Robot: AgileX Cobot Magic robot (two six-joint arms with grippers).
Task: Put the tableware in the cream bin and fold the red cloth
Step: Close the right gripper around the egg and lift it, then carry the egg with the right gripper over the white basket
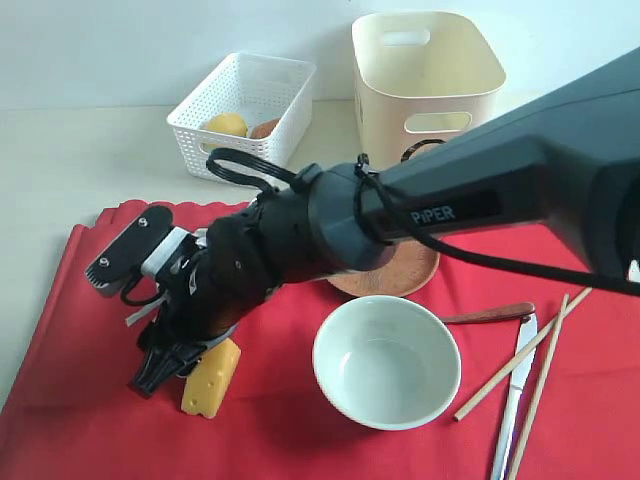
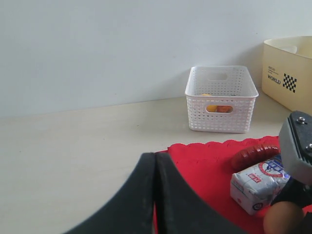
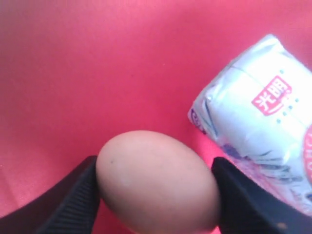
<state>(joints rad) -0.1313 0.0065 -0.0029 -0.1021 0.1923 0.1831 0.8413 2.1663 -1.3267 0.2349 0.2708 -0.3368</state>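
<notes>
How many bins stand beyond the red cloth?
2: the white perforated basket at left and the cream bin to its right. None appears hidden.

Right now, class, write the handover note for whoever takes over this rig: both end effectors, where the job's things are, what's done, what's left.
Left end effector: shut, empty.
Right end effector: closed on an egg, red cloth beneath.
On the cloth: plate, bowl, spoon, knife, chopsticks. The cup is not in view.
Beyond the cloth: cream bin, contents unseen.
Done: no tableware seen binned.
Left: bin the tableware, fold the cloth.
</notes>
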